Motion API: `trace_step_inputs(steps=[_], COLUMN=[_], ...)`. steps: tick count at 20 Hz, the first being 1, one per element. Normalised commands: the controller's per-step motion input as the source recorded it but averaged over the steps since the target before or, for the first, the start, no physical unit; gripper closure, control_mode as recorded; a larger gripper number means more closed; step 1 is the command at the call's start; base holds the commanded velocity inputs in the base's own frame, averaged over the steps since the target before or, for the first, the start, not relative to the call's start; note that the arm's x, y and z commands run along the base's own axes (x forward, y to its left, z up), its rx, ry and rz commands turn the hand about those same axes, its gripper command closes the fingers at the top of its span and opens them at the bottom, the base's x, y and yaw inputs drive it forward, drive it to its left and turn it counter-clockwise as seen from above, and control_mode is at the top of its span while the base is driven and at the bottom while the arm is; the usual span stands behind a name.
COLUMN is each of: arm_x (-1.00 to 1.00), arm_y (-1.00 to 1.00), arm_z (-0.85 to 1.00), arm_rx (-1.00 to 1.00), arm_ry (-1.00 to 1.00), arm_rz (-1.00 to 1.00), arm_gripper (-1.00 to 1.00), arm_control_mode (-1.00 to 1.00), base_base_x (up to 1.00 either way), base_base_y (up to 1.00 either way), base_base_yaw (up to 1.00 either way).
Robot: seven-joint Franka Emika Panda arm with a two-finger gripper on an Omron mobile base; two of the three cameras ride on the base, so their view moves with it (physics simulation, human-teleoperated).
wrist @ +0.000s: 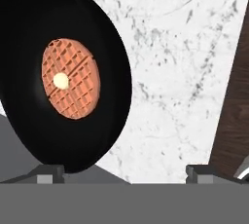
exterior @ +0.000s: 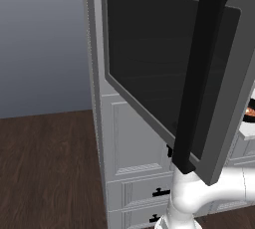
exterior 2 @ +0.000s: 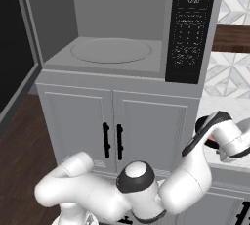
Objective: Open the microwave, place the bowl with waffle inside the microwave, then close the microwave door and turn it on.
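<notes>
The microwave stands open, its grey cavity and round turntable bare. The microwave door is swung wide to the left, with its long black bar handle facing the left base camera. The bowl is black and holds a round brown waffle with a pale butter pat. It rests on the white marble counter, and a sliver of the bowl shows at the right edge of the left base view. My gripper is open just above the counter, and its left fingertip is near the bowl's rim.
The black control strip runs down the microwave's right side. Grey cabinet doors with short black handles sit below it. Drawers stack under the open door. Dark wood lies beyond the counter's edge.
</notes>
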Motion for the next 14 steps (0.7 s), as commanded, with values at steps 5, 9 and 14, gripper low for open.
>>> trace_step_inputs(steps=[5, 9, 14], arm_x=[0.41, 0.11, 0.0], arm_y=[-0.26, -0.59, -0.51], arm_z=[-0.19, -0.18, -0.26], arm_rx=[0.01, 0.03, 0.0], arm_ry=[0.05, 0.05, 0.05], arm_rz=[0.0, 0.0, 0.0], arm_gripper=[-1.0, -1.0, -1.0], arm_control_mode=[-1.0, -1.0, -1.0], base_base_x=[0.0, 0.0, 0.0], base_base_y=[0.0, 0.0, 0.0], base_base_yaw=[0.0, 0.0, 0.0])
